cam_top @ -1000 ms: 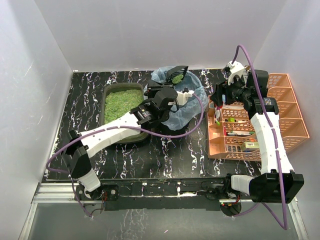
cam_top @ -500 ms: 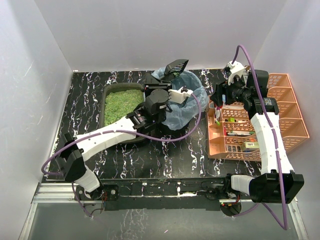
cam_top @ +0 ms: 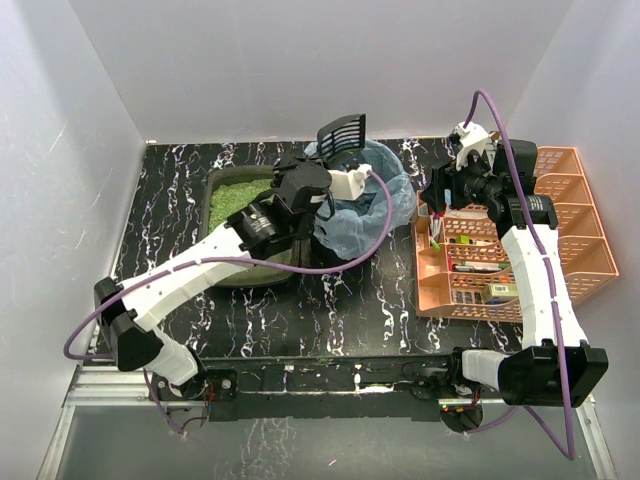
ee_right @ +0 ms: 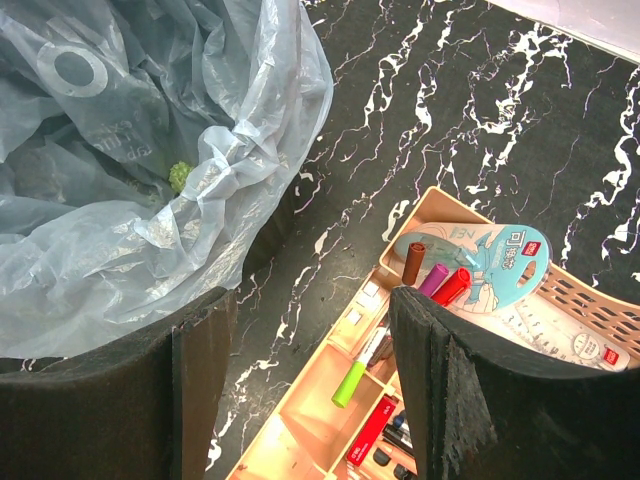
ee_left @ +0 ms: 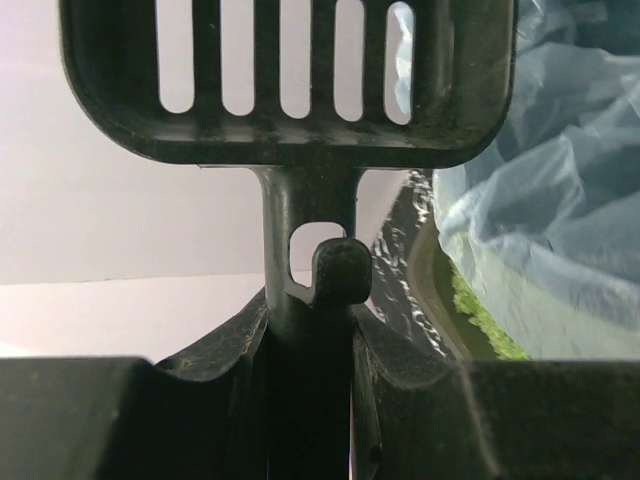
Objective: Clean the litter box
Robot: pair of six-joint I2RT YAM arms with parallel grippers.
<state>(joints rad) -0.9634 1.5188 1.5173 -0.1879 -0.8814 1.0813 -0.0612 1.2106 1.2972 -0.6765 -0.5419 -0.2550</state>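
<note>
The left claw (ee_left: 310, 400) is pinched tight on the handle of a black slotted scoop (cam_top: 340, 132). It holds the scoop's head up on edge over the far rim of the bin (cam_top: 395, 200), which is lined with a blue bag. In the left wrist view light shows through all the slots, and no litter sits on the scoop. The right wrist view shows 1 small green clump (ee_right: 180, 176) lying in the folds of the bag.

The litter box (cam_top: 209, 215) sits on the black marbled table (cam_top: 350, 310), just left of the bin and touching it or nearly so. It is partly under the left arm, and green litter covers its floor.

The right claw (ee_right: 312, 340) is spread and holds nothing. It hangs over the table between the bin and the orange organiser (cam_top: 580, 250), which is full of pens and small items.

I judge the step in hand to be emptying the scoop into the bin, and that step looks about finished. The next move calls for swinging the scoop left and lowering it flat into the litter. It should then be pushed under any clumps and lifted level, so loose grains fall through the slots before the scoop goes over the bin.
</note>
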